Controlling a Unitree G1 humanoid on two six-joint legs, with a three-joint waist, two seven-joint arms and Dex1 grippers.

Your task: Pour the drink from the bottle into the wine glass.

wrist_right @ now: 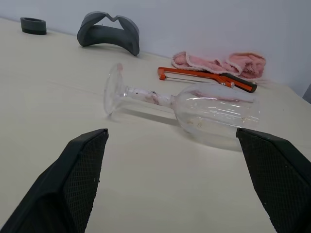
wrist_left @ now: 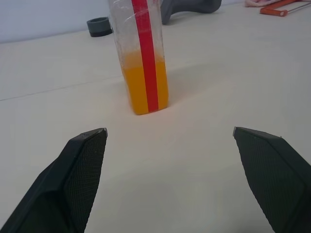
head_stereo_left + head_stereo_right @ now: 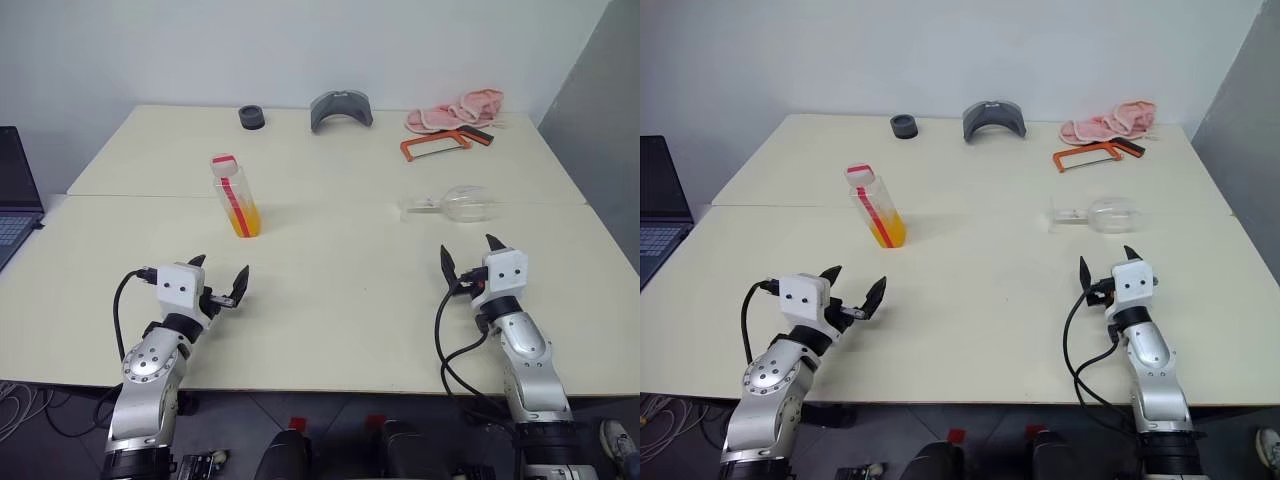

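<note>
The bottle [image 3: 234, 194] stands upright on the cream table [image 3: 330, 300], left of centre, with a red-and-white cap and a red strip down its side. The orange drink [image 2: 145, 86] fills its lower part. The wine glass [image 3: 455, 203] lies on its side at the right, foot toward the left, bowl toward the right. My left gripper [image 3: 222, 280] hovers open over the table, short of the bottle and pointing at it. Near the front right, my right gripper [image 3: 470, 254] is open and empty, short of the glass [image 1: 194, 104].
Along the table's far edge sit a small dark ring [image 3: 252, 117], a grey curved piece [image 3: 340, 108], an orange hacksaw [image 3: 440, 143] and a pink cloth [image 3: 458, 110]. A laptop [image 3: 15, 195] stands off the table's left side.
</note>
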